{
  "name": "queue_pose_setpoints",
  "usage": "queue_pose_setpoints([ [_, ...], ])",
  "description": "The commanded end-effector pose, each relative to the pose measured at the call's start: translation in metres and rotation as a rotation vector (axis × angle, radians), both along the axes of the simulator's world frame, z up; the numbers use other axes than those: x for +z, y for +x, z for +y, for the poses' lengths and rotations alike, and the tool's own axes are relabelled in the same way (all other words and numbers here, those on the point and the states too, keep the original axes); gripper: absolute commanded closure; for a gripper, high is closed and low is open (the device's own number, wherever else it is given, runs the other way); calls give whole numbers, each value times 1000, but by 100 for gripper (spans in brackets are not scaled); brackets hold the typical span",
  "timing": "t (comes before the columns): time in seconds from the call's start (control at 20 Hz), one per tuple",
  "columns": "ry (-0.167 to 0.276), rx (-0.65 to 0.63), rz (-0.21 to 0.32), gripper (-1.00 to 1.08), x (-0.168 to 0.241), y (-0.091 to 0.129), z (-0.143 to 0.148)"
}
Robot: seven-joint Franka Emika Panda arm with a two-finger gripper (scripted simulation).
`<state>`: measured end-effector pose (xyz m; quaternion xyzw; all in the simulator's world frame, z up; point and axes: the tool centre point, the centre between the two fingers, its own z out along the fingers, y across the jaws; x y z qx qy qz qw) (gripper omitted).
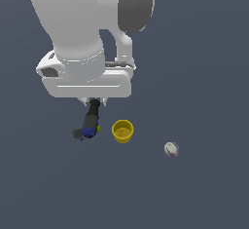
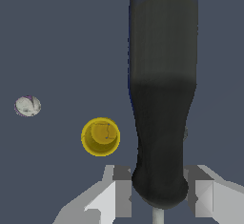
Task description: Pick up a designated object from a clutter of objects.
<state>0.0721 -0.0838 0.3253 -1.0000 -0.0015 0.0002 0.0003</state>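
Hanging handle-down at centre frame, clenched between the gripper (image 1: 94,100) fingers (image 2: 121,189) beside the yellow cup (image 1: 122,131), screwdriver (image 1: 91,118) risks slipping loose, judging by the grip so near the handle's narrow end.

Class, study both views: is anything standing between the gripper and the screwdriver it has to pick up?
Nothing visible does. The gripper is closed on the screwdriver, its fingers on either side of the handle. The yellow cup and the white ball lie apart from it, towards the exterior view's right.
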Motion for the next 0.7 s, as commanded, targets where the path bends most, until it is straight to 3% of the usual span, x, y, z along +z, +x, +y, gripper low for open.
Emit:
queue_pose_setpoints([
  [0.0,0,1,0,108,10,6,-8],
  [0.65,0,1,0,108,30,20,-24],
])
